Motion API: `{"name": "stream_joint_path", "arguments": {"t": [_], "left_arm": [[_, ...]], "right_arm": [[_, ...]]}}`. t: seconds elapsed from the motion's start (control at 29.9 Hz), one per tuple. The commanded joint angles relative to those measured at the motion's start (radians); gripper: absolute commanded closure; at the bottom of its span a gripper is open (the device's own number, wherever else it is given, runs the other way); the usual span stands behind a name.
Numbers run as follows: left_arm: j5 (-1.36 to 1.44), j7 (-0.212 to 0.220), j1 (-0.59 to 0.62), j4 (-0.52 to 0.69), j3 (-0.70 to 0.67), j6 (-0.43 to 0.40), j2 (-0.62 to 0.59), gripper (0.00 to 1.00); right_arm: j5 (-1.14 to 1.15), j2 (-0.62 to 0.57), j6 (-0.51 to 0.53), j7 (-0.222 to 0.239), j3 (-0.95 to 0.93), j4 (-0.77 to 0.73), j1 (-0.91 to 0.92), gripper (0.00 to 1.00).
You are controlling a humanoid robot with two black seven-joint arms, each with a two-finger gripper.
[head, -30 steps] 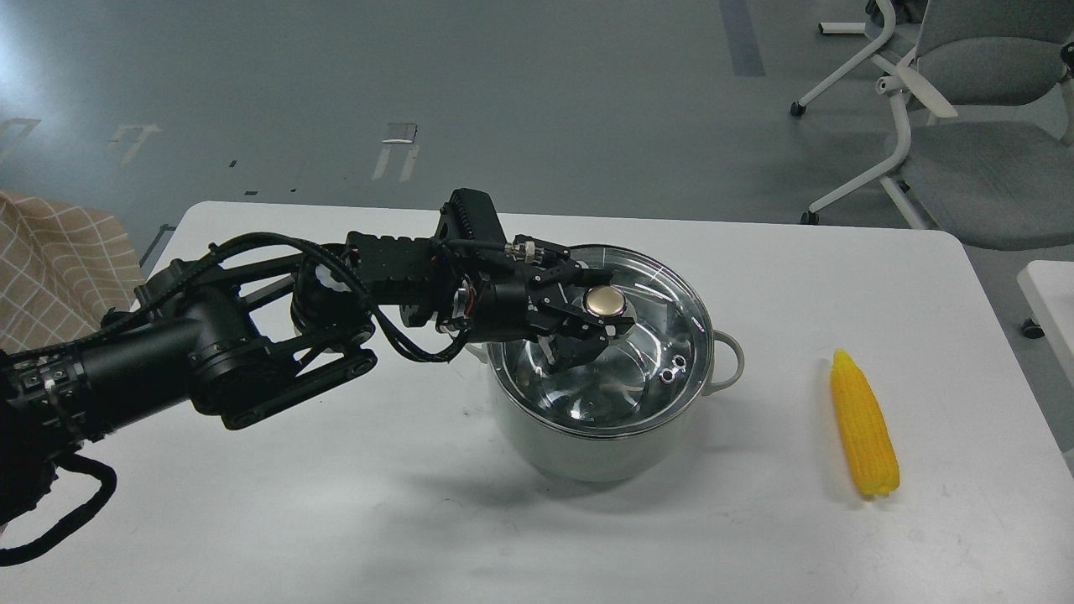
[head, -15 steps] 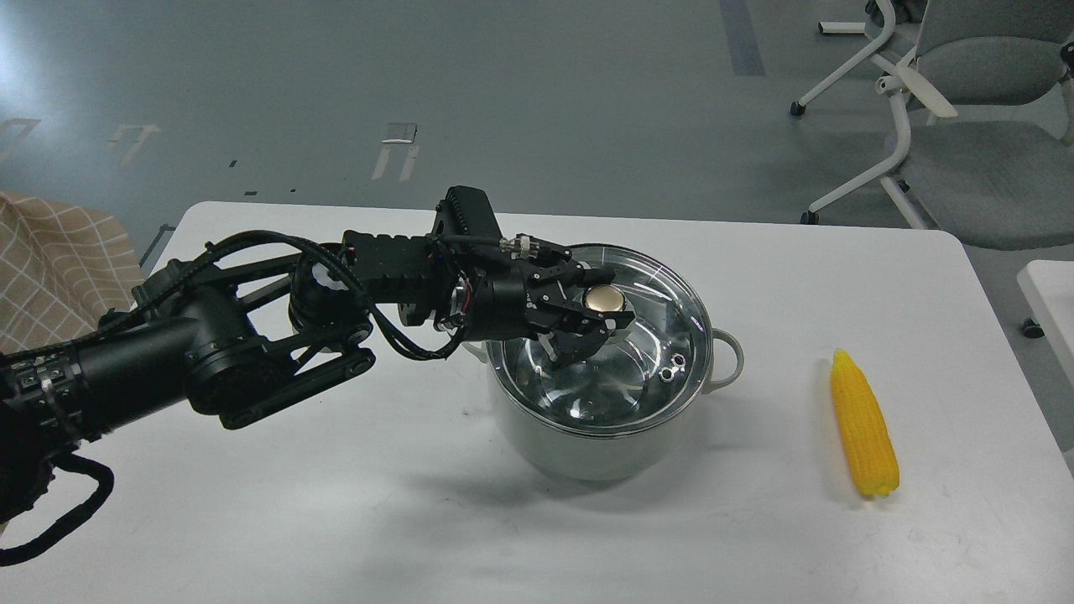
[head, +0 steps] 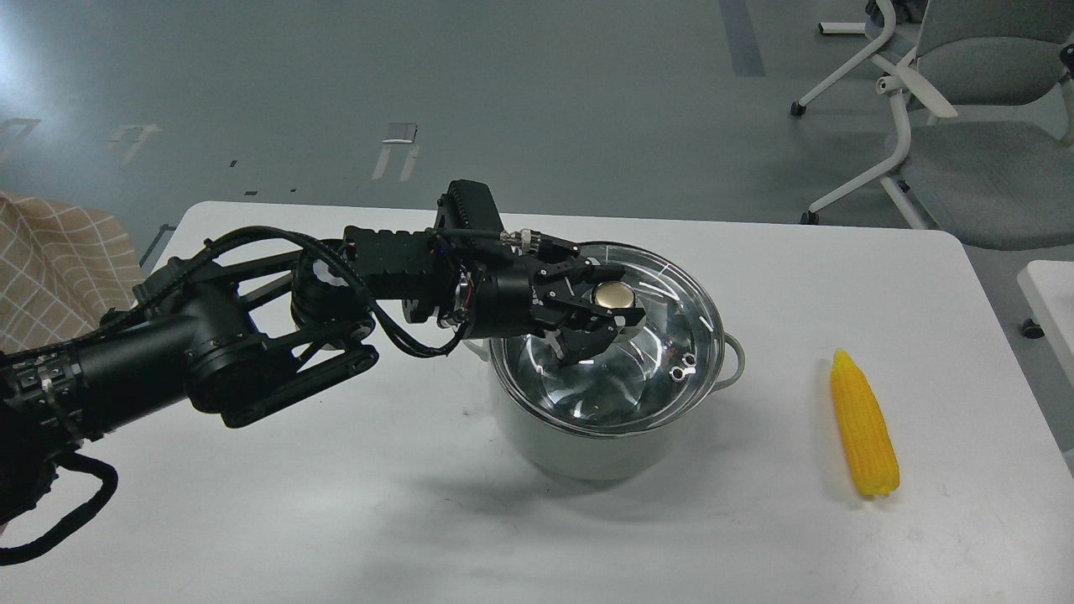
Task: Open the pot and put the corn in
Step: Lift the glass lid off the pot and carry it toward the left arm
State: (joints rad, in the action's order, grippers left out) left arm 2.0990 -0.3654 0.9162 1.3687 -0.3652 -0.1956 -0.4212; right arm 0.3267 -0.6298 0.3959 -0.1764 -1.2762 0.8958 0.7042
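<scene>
One left end effector [head: 606, 304] (gripping lid knob [head: 614, 294]) above pot [head: 587, 445].

**Item count, head view**

One round pale grey-green pot [head: 587, 440] with steel rim. One round glass lid [head: 663, 335] with one gold knob [head: 614, 294]. One bright yellow tapered corn cob [head: 864, 434]. One white rectangular table [head: 336, 503]. One black robot arm with one two-finger claw [head: 608, 315]. One grey office chair [head: 965, 101] on white frame. One tan checked cloth [head: 50, 260].
</scene>
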Motion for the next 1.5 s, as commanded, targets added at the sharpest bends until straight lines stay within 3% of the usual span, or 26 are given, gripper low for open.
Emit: {"name": "stream_joint_path", "arguments": {"t": [0.0, 0.37, 0.7, 1.0, 1.27, 1.47], "left_arm": [[-0.033, -0.001, 0.01, 0.0, -0.011, -0.002, -0.004, 0.58], [-0.051, -0.007, 0.033, 0.13, -0.063, -0.013, -0.224, 0.58], [-0.111, -0.07, 0.01, 0.142, -0.049, 0.014, -0.491, 0.58], [-0.131, -0.07, -0.157, 0.139, -0.049, 0.099, -0.695, 0.58], [-0.136, -0.063, -0.259, 0.128, -0.047, 0.14, -0.749, 0.58], [-0.137, -0.058, -0.365, 0.05, -0.047, 0.186, -0.734, 0.58]], "right_arm": [[0.0, 0.001, 0.0, 0.0, -0.002, 0.002, 0.001, 0.0], [0.0, 0.009, 0.0, 0.0, 0.0, -0.003, 0.0, 0.0], [0.0, 0.012, 0.003, 0.0, 0.0, -0.003, -0.003, 0.0], [0.0, 0.018, 0.003, 0.0, 0.002, 0.0, -0.009, 0.0], [0.002, 0.03, 0.003, 0.0, 0.003, 0.0, -0.009, 0.0], [0.0, 0.038, 0.003, 0.0, 0.003, 0.0, -0.009, 0.0]]}}
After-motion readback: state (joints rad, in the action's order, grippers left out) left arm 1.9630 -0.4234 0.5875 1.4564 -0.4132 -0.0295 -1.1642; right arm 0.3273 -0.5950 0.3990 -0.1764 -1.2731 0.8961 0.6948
